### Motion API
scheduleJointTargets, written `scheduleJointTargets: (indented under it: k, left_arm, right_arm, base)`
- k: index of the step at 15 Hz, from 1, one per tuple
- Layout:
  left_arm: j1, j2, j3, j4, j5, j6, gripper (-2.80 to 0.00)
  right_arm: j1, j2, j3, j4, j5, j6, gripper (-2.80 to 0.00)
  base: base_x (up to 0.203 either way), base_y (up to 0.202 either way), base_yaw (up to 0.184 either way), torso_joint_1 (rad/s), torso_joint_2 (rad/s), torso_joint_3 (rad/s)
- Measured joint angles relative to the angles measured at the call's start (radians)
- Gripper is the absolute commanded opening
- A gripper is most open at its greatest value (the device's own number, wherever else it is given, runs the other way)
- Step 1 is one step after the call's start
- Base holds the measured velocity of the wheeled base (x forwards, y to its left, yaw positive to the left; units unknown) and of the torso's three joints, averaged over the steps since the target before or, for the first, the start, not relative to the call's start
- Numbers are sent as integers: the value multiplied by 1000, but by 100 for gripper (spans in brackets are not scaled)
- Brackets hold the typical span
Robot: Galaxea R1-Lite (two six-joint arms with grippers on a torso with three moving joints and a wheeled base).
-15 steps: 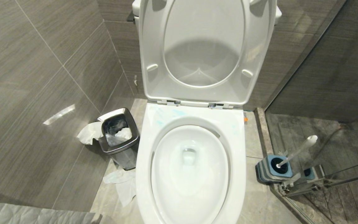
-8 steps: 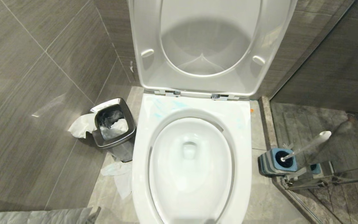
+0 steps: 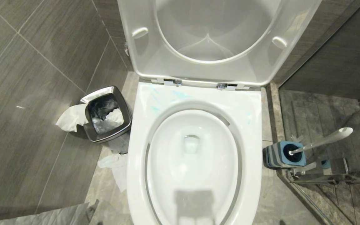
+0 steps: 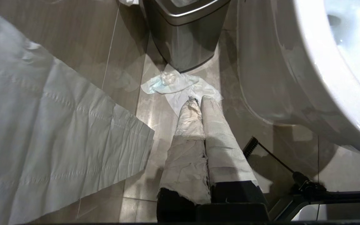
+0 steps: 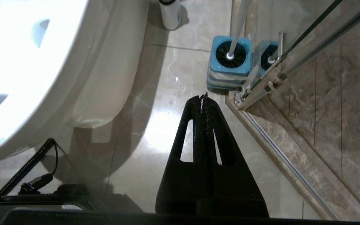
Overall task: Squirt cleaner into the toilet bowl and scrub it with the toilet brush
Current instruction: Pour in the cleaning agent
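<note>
The toilet bowl (image 3: 192,162) gapes white, lid up, teal cleaner (image 3: 155,100) smeared on its rim. My left claw (image 4: 200,101), tissue-wrapped, is clenched empty beside it; my right claw (image 5: 203,97), clenched empty, points toward the toilet brush (image 5: 231,47) in its blue holder just ahead.
</note>
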Motion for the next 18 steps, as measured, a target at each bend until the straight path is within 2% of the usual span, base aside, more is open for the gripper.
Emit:
scheduleJointTargets:
  k: [18]
  left_arm:
    - [0,0,0,-1,0,-1,-280]
  right_arm:
    - [0,0,0,0,0,1,-280]
  base:
    - [0,0,0,2,4,-195]
